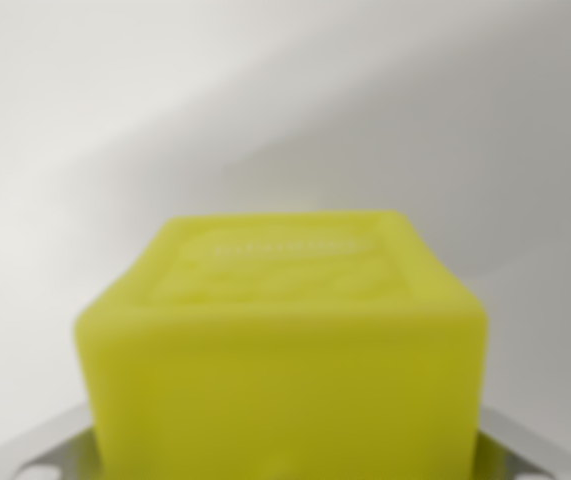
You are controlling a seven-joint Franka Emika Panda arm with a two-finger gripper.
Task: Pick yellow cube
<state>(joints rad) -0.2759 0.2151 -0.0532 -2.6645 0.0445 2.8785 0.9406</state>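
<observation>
We see yellow cube (283,350) blurred, filling lower middle of wrist view, bottom cut off; raised pattern on top unreadable; grey metal gripper (285,462) parts flank it; grip we cannot tell; pale plain surface (285,110) behind.

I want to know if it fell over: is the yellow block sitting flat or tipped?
Flat, as far as shows: the yellow cube has its patterned top face level in the blurry wrist view.

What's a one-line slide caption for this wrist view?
Blurred close-up: yellow cube fills the lower wrist view above grey gripper metal, against a plain white surface.
</observation>
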